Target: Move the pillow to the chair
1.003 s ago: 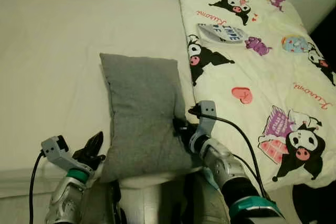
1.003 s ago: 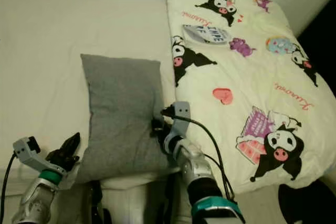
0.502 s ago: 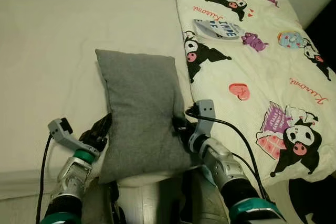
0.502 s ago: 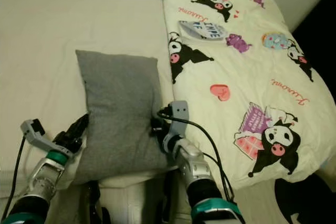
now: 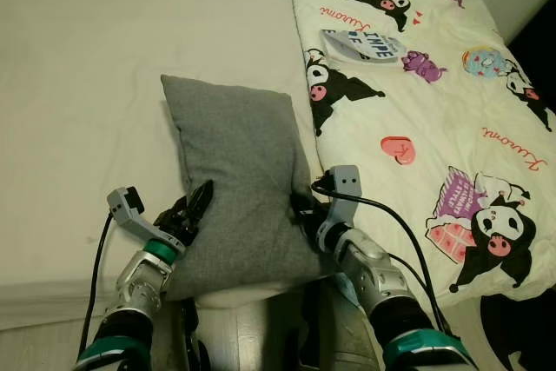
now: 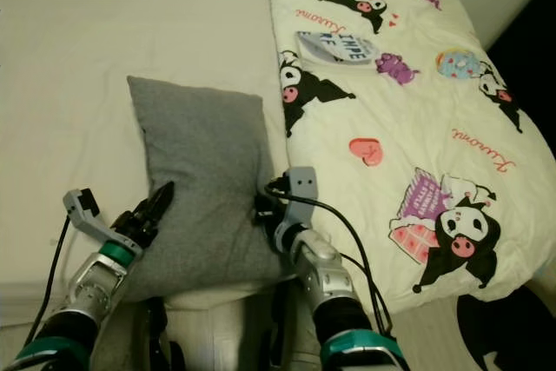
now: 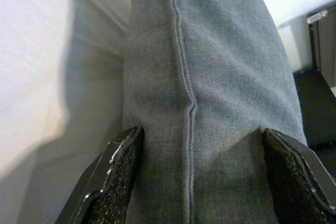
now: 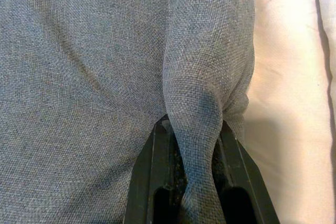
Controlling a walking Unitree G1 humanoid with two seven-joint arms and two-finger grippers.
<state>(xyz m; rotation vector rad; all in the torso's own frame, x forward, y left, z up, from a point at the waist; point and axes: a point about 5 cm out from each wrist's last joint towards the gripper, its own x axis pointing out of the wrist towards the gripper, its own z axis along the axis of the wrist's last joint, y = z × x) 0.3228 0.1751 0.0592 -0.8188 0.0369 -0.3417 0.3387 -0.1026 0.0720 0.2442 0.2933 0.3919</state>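
Note:
A grey rectangular pillow [image 5: 236, 175] lies on the cream bed sheet [image 5: 78, 84], its near end over the mattress edge. My left gripper [image 5: 198, 204] is at the pillow's near left edge, open. In the left wrist view its two fingers [image 7: 113, 182] stand wide apart with the pillow's seamed edge [image 7: 199, 77] between them. My right gripper [image 5: 302, 211] is at the pillow's near right edge. The right wrist view shows its fingers [image 8: 152, 182] shut on a pinched fold of the grey fabric [image 8: 197, 108].
A pale quilt [image 5: 434, 110] printed with black cartoon figures covers the right half of the bed, right beside the pillow. A black object on pale floor [image 5: 521, 336] shows past the quilt at the lower right. The mattress edge [image 5: 52, 301] runs just before my body.
My left arm has swung right, from beside the mattress edge to the pillow's left edge, and its fingers now straddle that edge. The right gripper has kept its hold.

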